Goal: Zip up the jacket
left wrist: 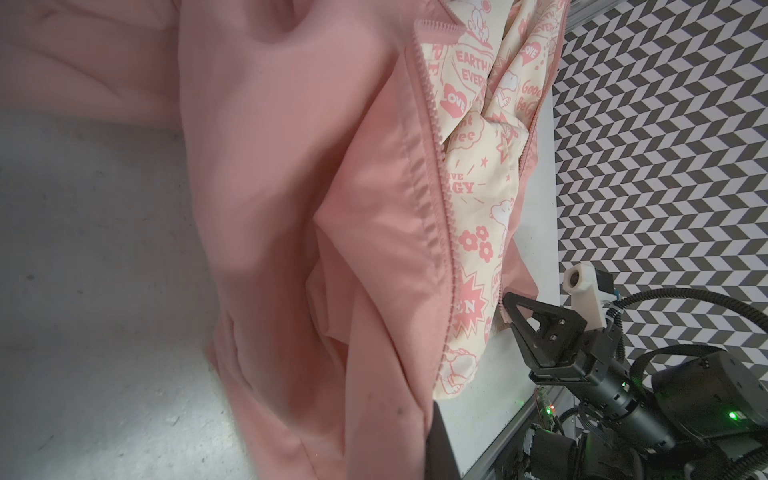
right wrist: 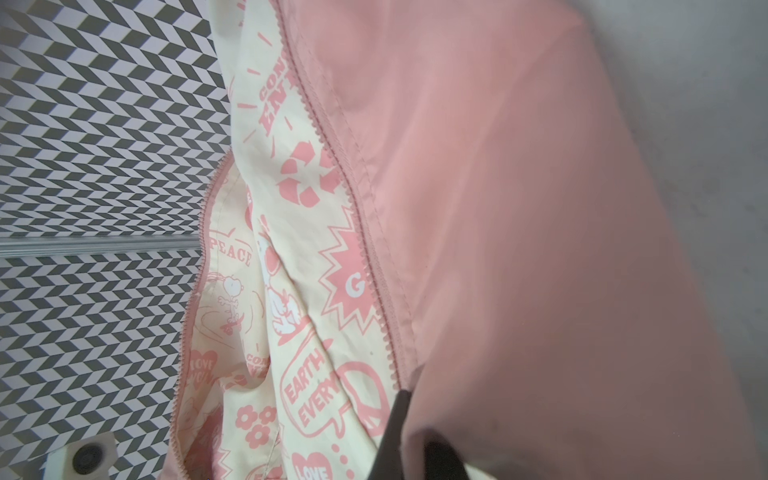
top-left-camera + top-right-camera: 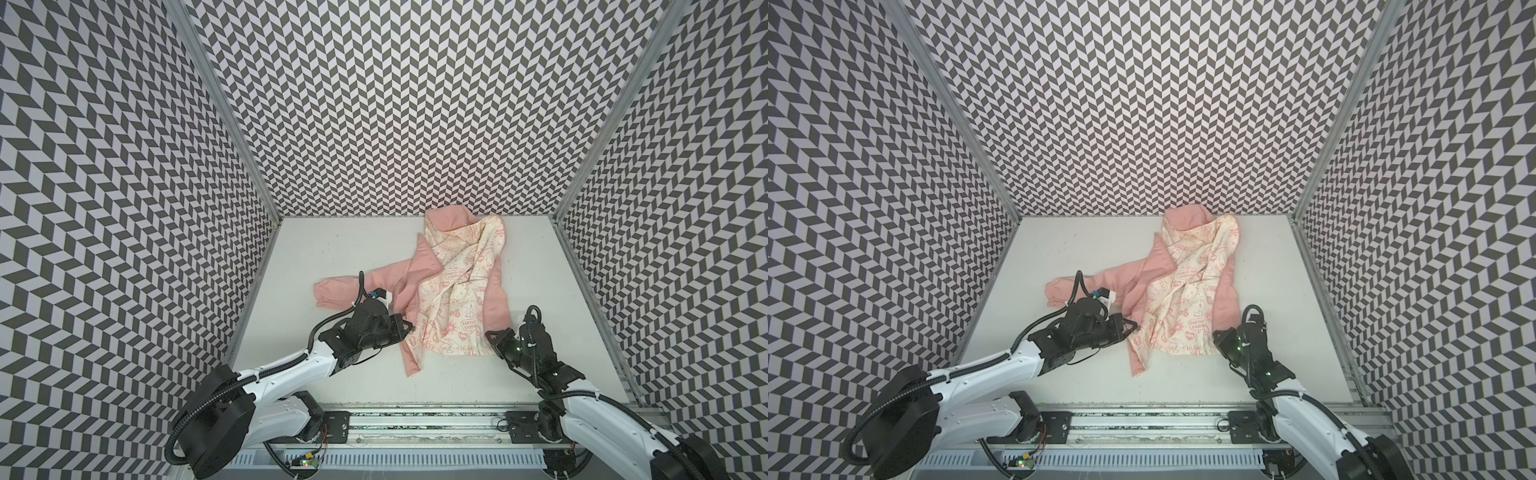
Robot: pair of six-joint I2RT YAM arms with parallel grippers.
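The salmon-pink jacket (image 3: 453, 282) (image 3: 1187, 286) lies open on the white table, its cream printed lining facing up and its hood end toward the back wall. The two zipper halves (image 1: 440, 166) (image 2: 365, 232) lie apart. My left gripper (image 3: 409, 328) (image 3: 1133, 326) is shut on the jacket's left front edge near the hem; pink fabric drapes over its dark finger (image 1: 440, 440). My right gripper (image 3: 490, 334) (image 3: 1217, 334) is shut on the right front edge at the hem, where a dark finger (image 2: 395, 424) pinches the cloth beside the zipper teeth.
One sleeve (image 3: 332, 291) stretches left behind the left wrist. Chevron-patterned walls (image 3: 124, 208) close in the table (image 3: 332, 245) on three sides. An aluminium rail (image 3: 415, 419) runs along the front edge between the arm bases.
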